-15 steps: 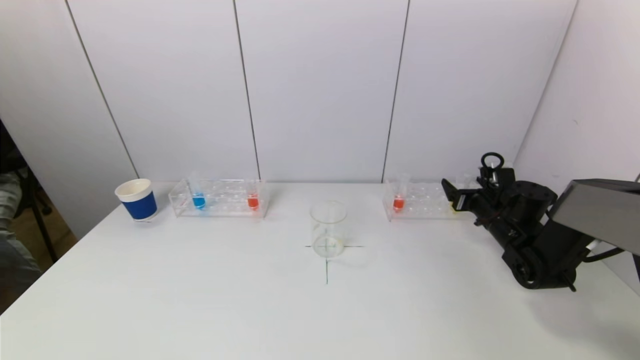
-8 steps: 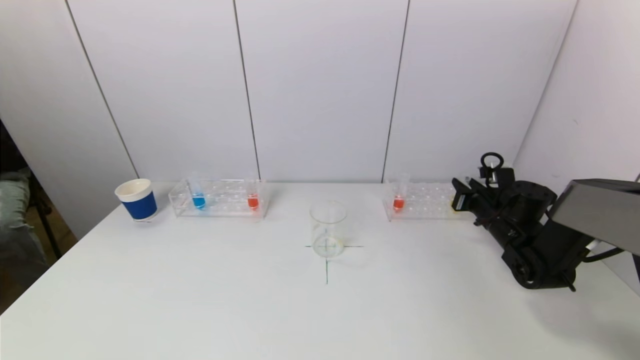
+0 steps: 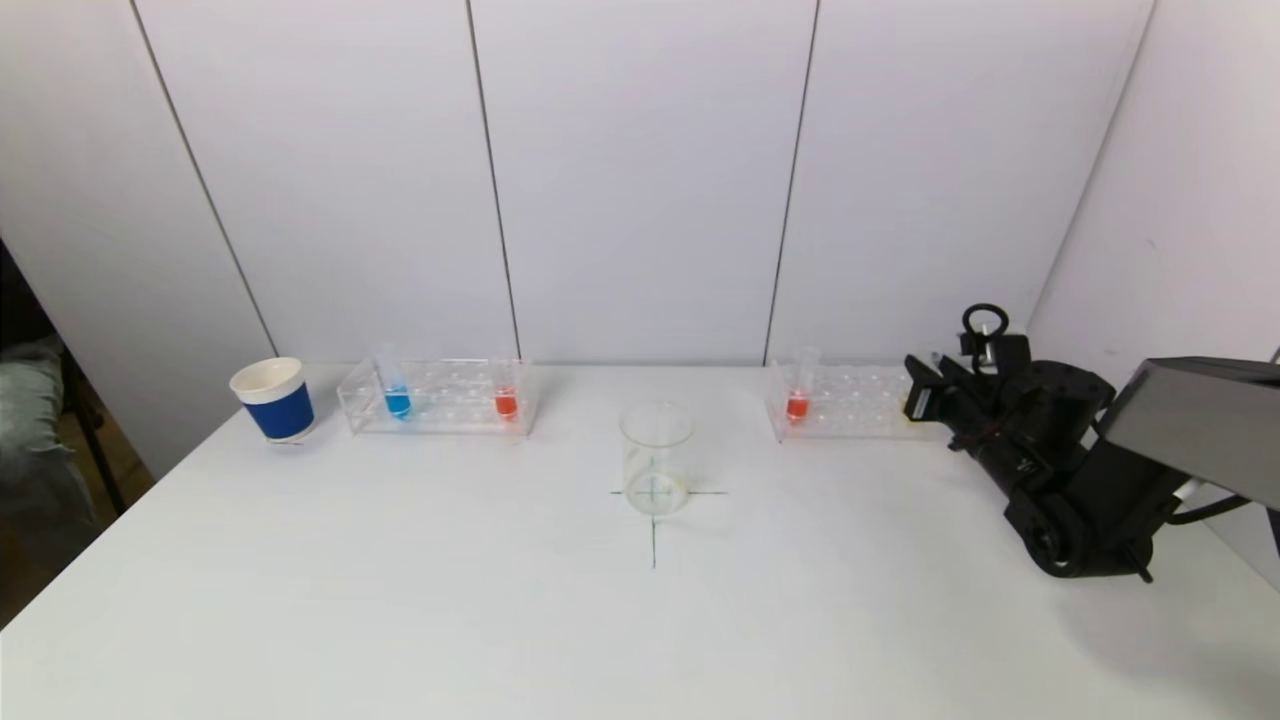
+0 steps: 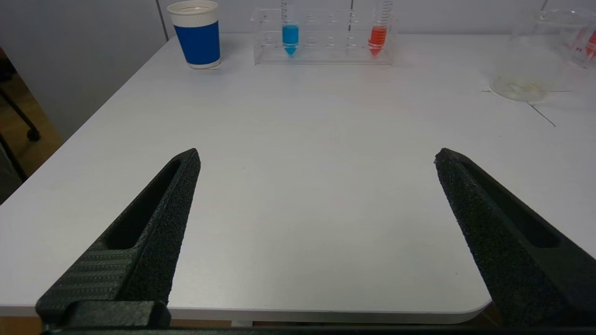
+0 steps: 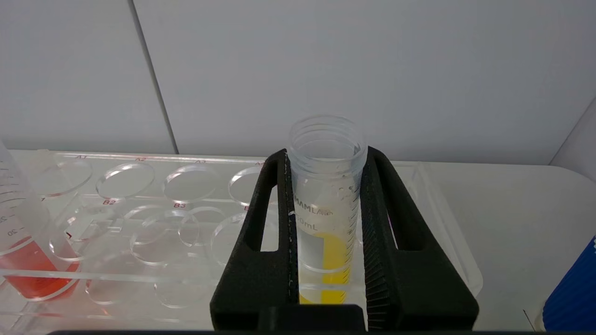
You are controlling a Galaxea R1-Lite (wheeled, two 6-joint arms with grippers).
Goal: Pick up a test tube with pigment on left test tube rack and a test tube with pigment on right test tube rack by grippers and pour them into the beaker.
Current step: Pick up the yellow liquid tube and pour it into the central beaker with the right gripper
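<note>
My right gripper (image 3: 922,385) is shut on a test tube with yellow pigment (image 5: 326,209) that stands in the right end of the right rack (image 3: 850,402); its fingers (image 5: 272,223) press both sides. A red tube (image 3: 797,400) stands at that rack's left end. The left rack (image 3: 440,398) holds a blue tube (image 3: 397,398) and a red tube (image 3: 506,400). The clear beaker (image 3: 656,458) stands on a cross mark at the table's middle. My left gripper (image 4: 316,158) is open and empty, near the table's front edge, out of the head view.
A blue and white paper cup (image 3: 273,400) stands left of the left rack. The white wall runs close behind both racks. A blue object (image 5: 575,291) shows beside the right rack in the right wrist view.
My right gripper has closed in on the yellow tube at the right rack's right end. The racks, beaker and left arm have not moved.
</note>
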